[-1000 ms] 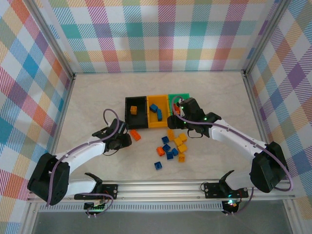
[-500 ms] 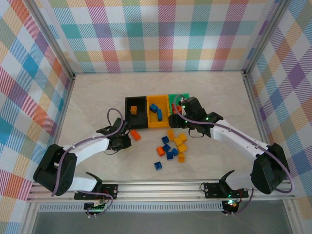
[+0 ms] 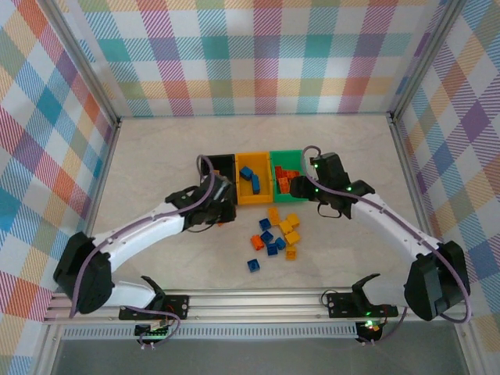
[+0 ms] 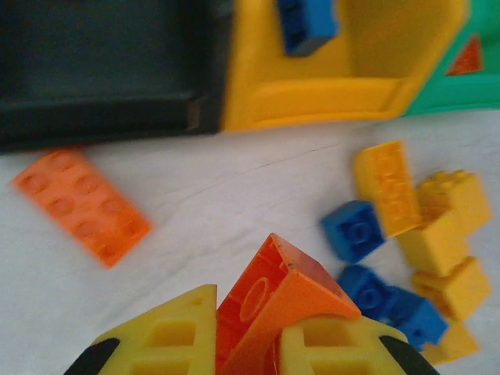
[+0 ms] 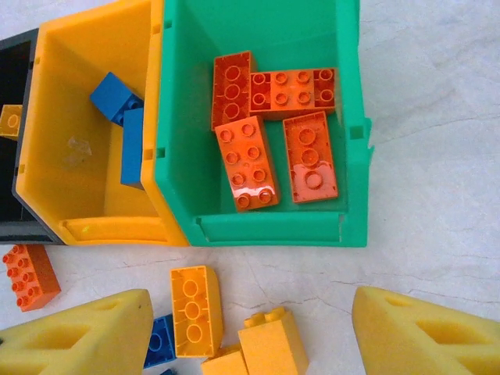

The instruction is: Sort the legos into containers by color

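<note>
Lego sorting, one brick in hand. The left gripper (image 4: 250, 328) has its foam fingers (image 4: 168, 332) drawn in narrowly on one orange brick (image 4: 273, 289), which sits tilted between the pads with a corner pointing forward. By its look the brick is light, rigid and glossy. It should not deform, but smooth walls can pivot in soft foam, so the better hold is square across two flat side walls, not on a corner or the studs.

Of the containers, the black bin (image 4: 101, 62), the yellow-orange bin (image 4: 312, 98) and a corner of the green bin (image 4: 461, 86) lie ahead of these fingers. A second orange brick (image 4: 82, 203) lies flat on the table (image 4: 234, 180), ahead and to their left, just short of the black bin. A loose heap of yellow and blue legos (image 4: 414, 226) lies ahead to their right.

The right gripper (image 5: 251, 312) hovers with its fingers wide apart and nothing held (a yellow oblong brick (image 5: 195, 308) lies on the table below the gap). Directly ahead of its fingers the green bin holds four orange bricks (image 5: 246, 160) lying flat, some studs up and some upside down. Ahead and to the left, the yellow-orange bin holds blue bricks (image 5: 117, 98), two as far as the angle allows. The black bin shows one yellow brick (image 5: 9, 121) at the frame edge.
</note>
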`<action>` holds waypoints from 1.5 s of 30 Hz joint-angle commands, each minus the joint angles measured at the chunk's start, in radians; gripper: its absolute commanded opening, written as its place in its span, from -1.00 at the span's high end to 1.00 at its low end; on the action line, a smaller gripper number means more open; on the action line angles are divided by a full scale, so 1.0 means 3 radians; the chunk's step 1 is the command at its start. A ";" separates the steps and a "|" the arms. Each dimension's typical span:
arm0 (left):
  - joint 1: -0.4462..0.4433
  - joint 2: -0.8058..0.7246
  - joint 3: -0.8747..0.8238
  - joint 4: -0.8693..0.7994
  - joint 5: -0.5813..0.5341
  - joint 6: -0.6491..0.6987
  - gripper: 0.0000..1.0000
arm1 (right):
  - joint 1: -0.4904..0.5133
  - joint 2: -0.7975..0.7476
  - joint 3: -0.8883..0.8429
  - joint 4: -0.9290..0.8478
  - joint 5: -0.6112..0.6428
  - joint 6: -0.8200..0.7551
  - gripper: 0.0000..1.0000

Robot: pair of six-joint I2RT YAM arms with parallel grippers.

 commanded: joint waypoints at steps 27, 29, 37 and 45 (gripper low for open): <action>-0.0132 0.2720 0.3531 -0.0713 -0.0059 0.0439 -0.22 | -0.0223 -0.0408 -0.0345 -0.0107 -0.0152 0.0010 -0.41; -0.0120 0.2563 0.3298 -0.0625 -0.0070 0.0440 -0.27 | -0.0222 -0.0408 -0.0342 -0.0103 -0.0180 -0.0016 -0.41; -0.0070 0.1573 0.1913 -0.0182 -0.0109 0.0365 -0.65 | -0.0029 -0.0225 -0.0383 -0.0187 -0.0448 -0.0099 -0.39; -0.0071 0.0213 0.0379 0.0004 -0.0158 0.0104 -1.00 | 0.0826 0.0122 -0.0448 -0.0170 -0.0409 -0.0094 -0.39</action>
